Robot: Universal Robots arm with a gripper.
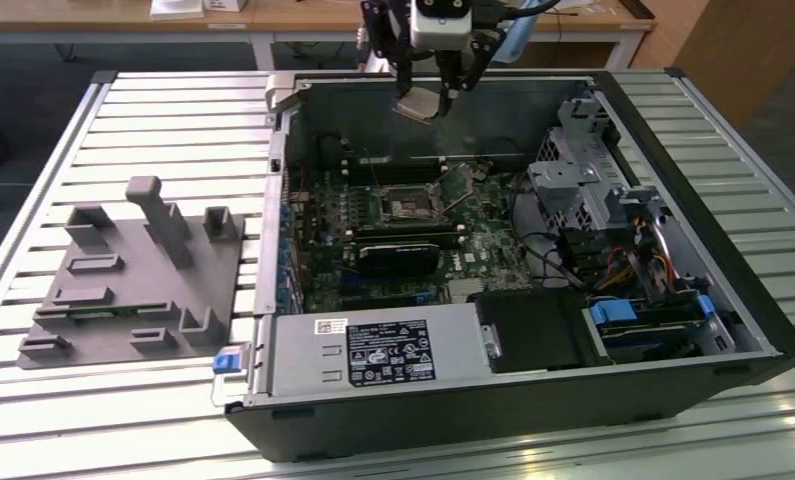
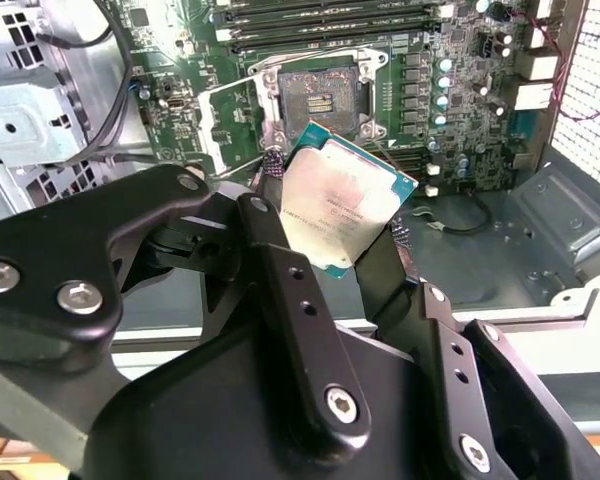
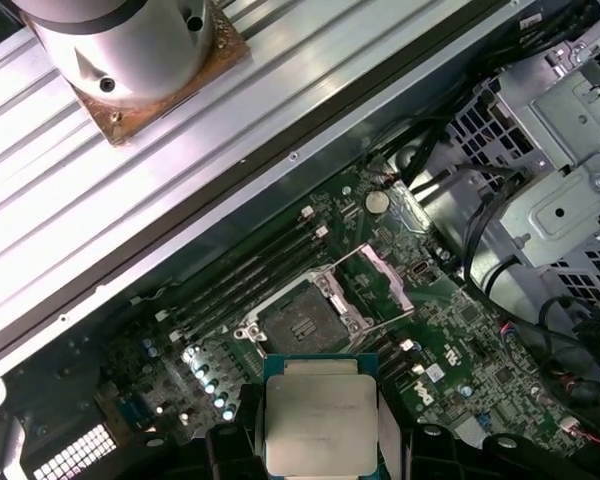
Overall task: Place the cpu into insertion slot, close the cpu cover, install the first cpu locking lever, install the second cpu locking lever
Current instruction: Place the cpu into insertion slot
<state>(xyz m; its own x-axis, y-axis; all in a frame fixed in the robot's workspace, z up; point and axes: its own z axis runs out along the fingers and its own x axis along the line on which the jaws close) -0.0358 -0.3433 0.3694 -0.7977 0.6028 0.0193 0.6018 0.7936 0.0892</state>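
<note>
My gripper [image 1: 425, 98] is shut on the cpu [image 1: 417, 107], a flat silver-grey square chip held by two opposite edges, tilted, above the inside of the open computer case. In both wrist views the cpu [image 2: 345, 205] [image 3: 320, 420] hangs between the black fingers [image 2: 280, 270], well above the motherboard. The insertion slot [image 1: 409, 201] [image 2: 320, 95] [image 3: 300, 325] lies bare below, with a dark centre and a metal rim. The cpu cover [image 2: 225, 118] [image 3: 383, 283], a thin silver frame, stands swung open at one side of the slot.
Long black memory slots [image 3: 245, 280] run beside the socket. A black card [image 1: 397, 255], a grey power-supply box [image 1: 370, 350] and drive cages [image 1: 584, 185] fill the case. A grey fixture [image 1: 130, 280] sits on the slatted table [image 1: 170, 120] at the exterior view's left.
</note>
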